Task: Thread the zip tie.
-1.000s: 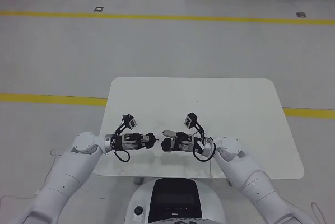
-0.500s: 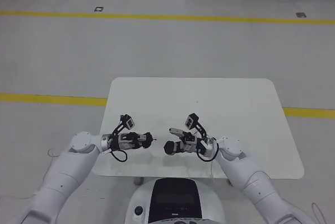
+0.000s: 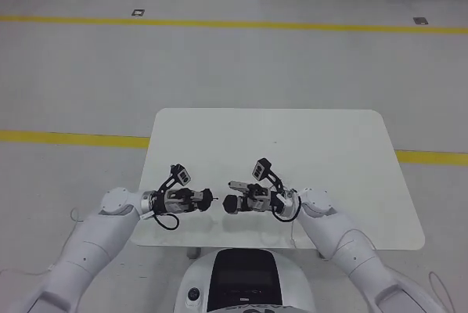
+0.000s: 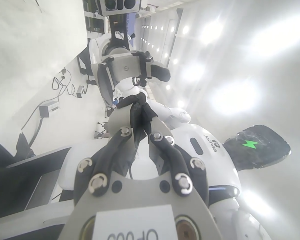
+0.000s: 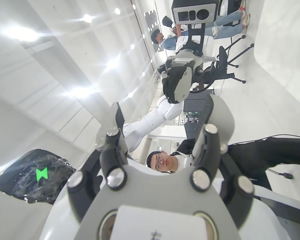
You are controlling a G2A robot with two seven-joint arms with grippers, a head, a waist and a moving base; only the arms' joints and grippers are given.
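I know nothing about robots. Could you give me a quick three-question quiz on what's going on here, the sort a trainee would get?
1. True or false: the right pincer is clamped shut.
2. What does the left pincer grip? A) a thin dark zip tie; B) a spoon; C) nothing at all.
3. Fill in the gap: the two pincers face each other, tips close together, above the white ____.

Key: 1 false, its fingers stand apart with nothing between them; 2 A; 3 table.
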